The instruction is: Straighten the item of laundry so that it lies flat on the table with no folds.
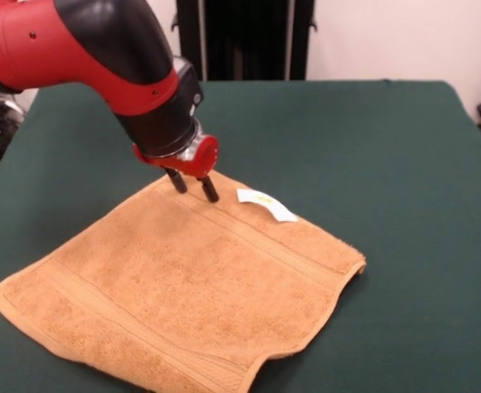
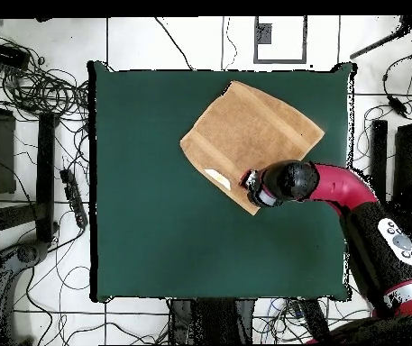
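The orange-tan terry towel [image 1: 183,286] lies spread on the dark green table [image 1: 371,164], toward its front left in the front view. Woven bands run near two edges, and its small white tag [image 1: 267,204] lies on top near the far edge. The right edge curls up slightly near the front right corner. My gripper [image 1: 193,187] hangs over the towel's far corner with its two black fingers [image 1: 209,190] a little apart, tips at or just above the cloth, holding nothing. In the overhead view the towel [image 2: 250,135] lies at the table's top right and the gripper [image 2: 252,183] is at its lower corner.
The red and black arm [image 1: 101,49] reaches in from the upper left in the front view. Cables and equipment [image 2: 38,90] lie on the floor around the table in the overhead view.
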`<state>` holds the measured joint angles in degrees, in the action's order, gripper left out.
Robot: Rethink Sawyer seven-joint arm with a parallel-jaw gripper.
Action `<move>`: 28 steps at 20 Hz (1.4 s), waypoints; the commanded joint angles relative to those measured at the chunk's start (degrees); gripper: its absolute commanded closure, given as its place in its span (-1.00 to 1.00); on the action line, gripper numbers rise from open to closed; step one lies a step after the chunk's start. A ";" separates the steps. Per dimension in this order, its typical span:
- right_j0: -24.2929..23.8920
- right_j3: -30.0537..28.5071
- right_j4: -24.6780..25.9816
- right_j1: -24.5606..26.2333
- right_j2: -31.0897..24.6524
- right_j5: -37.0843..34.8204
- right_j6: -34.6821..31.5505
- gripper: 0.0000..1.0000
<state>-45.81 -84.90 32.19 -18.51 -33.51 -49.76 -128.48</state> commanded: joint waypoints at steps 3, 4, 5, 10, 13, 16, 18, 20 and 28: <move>4.32 -14.18 8.53 5.01 5.82 -2.58 12.29 -1.00; 4.43 -14.42 8.23 4.42 5.68 -2.88 11.99 -1.00; 4.38 -14.77 7.91 3.90 5.55 -3.21 11.74 -1.00; 4.25 -16.12 6.45 2.71 5.92 -4.56 10.21 -1.00; 4.05 -17.21 6.59 2.47 6.15 -4.25 10.18 -1.00; 3.95 -17.72 6.68 2.45 6.19 -4.19 10.47 -1.00; 4.17 -17.70 6.49 2.45 6.30 -4.31 10.20 -1.00; 4.21 -17.43 6.34 2.59 6.21 -4.74 10.65 -1.00; 4.21 -18.22 5.49 2.72 5.92 -5.08 10.48 -1.00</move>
<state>-44.61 -95.19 34.31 -20.70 -30.16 -49.78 -128.48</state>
